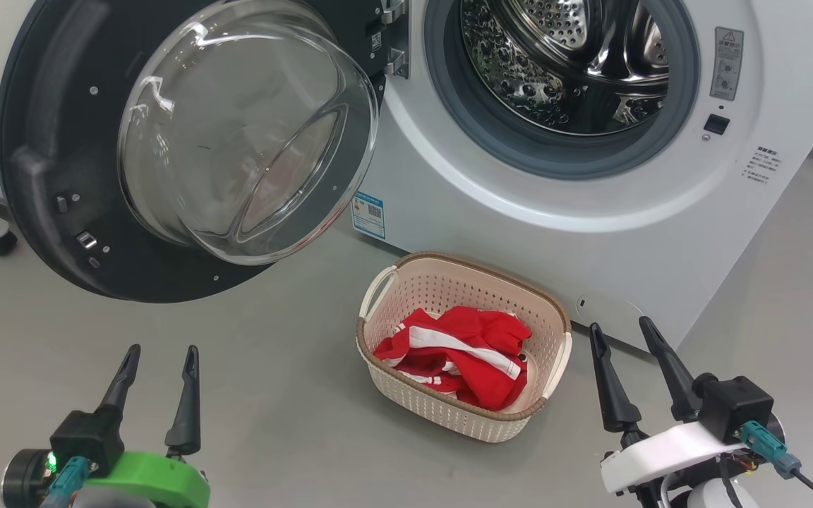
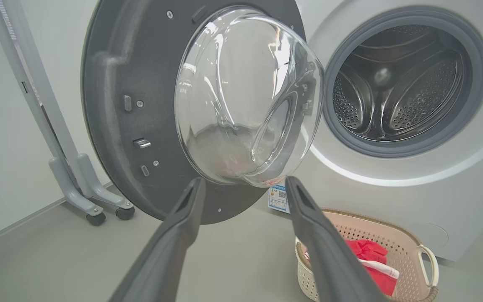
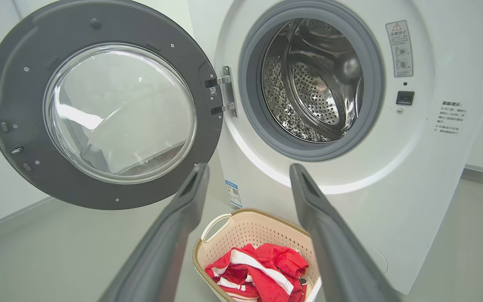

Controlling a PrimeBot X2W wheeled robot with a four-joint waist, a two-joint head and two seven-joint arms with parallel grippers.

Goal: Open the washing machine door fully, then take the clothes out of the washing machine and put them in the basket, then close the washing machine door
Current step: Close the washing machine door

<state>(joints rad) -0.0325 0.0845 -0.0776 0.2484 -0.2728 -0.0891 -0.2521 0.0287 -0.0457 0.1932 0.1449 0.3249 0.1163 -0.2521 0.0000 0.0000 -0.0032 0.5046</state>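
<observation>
Washing machine door [image 1: 188, 148] stands wide open, left of the washing machine [image 1: 491, 226] opening, with its inner face and glass bowl toward the robot. The hinge [image 1: 394, 42] is on the door's right edge and the latch [image 1: 86, 240] is near its far left edge. The drum [image 1: 562, 63] looks empty as far as it shows. The clothes [image 1: 463, 353], red with white stripes, lie in the basket [image 1: 449, 416] on the floor [image 1: 272, 395], just in front of the washer. Judged: only closing the door is left.

Left claw [image 1: 162, 349] is spread wide and holds nothing. It sits low, with the door up and ahead of it. Right claw [image 1: 619, 324] is also spread wide and empty, just right of the basket, so the basket lies between it and the door. The left arm is nearer the door's free, latch-side edge. The push likely goes there, swinging the door rightward about the hinge. Whether the rim clears the basket cannot be told.
</observation>
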